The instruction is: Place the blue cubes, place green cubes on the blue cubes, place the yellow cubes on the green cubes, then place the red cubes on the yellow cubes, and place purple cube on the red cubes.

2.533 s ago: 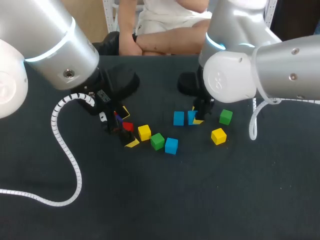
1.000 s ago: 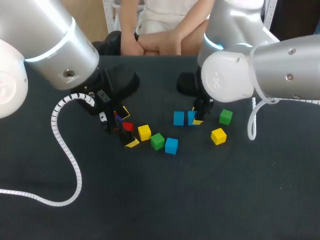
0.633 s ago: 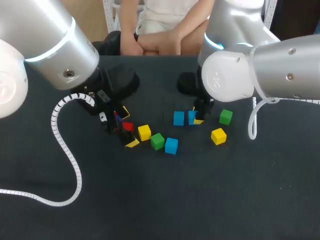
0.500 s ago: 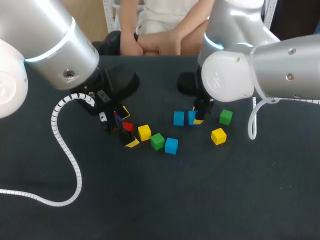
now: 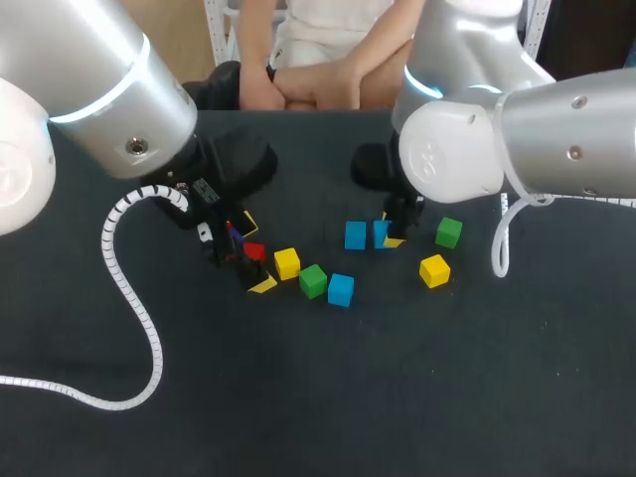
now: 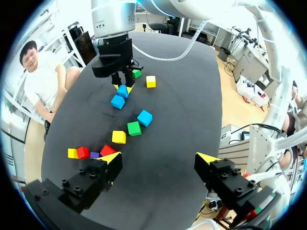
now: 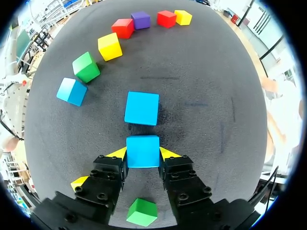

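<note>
1. The black table (image 5: 417, 397) carries all the cubes. The landmark here is the gripped blue cube (image 7: 142, 147).
2. The right gripper (image 7: 143, 154) presses both yellow-tipped fingers against that cube's sides. The cube seems to rest on the table, though I cannot be sure.
3. The left gripper (image 6: 159, 159) stands well apart from the gripped blue cube, fingers spread wide and holding nothing, beside a red cube (image 6: 107, 150).
4. The second blue cube (image 7: 142, 108) sits just left of the gripped blue cube, not touching it.
5. The third blue cube (image 7: 72, 91), far green cube (image 7: 86, 67) and yellow cube (image 7: 110, 46) curve away farther left.
6. The near green cube (image 7: 141, 212) lies to the right of it, beside the gripper.
</note>
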Controlling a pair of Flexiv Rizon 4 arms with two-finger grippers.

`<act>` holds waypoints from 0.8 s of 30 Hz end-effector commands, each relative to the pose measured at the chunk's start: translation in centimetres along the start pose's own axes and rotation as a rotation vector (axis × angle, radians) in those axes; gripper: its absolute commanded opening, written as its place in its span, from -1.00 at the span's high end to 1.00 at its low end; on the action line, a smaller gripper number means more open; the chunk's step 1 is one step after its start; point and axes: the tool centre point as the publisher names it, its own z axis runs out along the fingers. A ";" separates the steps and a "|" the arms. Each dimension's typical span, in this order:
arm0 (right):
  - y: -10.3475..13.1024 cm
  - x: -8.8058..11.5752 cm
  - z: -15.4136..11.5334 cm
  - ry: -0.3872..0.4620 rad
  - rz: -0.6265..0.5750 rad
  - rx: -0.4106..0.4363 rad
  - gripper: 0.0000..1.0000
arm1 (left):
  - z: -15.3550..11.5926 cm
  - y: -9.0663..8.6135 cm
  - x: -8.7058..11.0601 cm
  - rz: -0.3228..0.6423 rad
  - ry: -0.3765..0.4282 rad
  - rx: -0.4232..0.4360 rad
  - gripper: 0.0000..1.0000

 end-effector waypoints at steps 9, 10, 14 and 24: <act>0.0 -0.1 0.1 0.000 -0.001 -0.002 -1.00 | 0.0 0.1 0.0 0.001 0.002 0.002 -1.00; 0.0 -0.1 0.0 0.000 0.000 -0.002 -1.00 | 0.0 0.1 0.0 0.001 0.002 0.002 -1.00; 0.0 0.0 0.0 -0.001 0.001 -0.001 -1.00 | 0.0 0.1 0.0 0.001 0.002 0.002 -1.00; 0.2 0.8 -1.1 -0.017 0.015 0.016 -1.00 | 0.0 0.1 0.0 0.001 0.002 0.002 -1.00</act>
